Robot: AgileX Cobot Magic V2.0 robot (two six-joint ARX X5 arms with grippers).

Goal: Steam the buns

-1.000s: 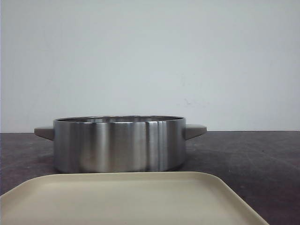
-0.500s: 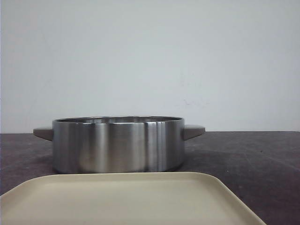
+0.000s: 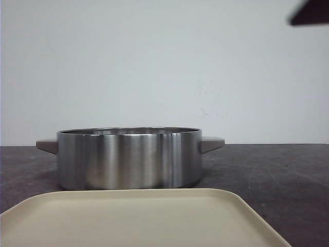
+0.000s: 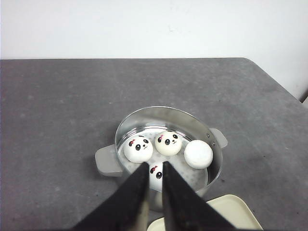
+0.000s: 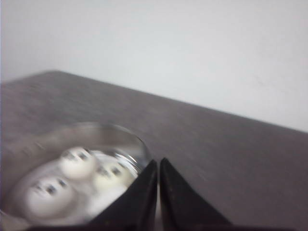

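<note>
Left wrist view: four buns [image 4: 168, 143] sit inside the pot [image 4: 211, 144], below my empty left pincer [image 4: 154, 169], its fingers nearly together.

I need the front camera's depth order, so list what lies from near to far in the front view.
Cream tray → steel pot, standing just behind the tray's far edge → dark table stretching on behind it → pale wall.

The left tool [image 4: 154, 192] is held aloft, its fingers nearly closed on nothing; the right tool [image 5: 158, 192] is likewise pinched together. Both are empty.
</note>
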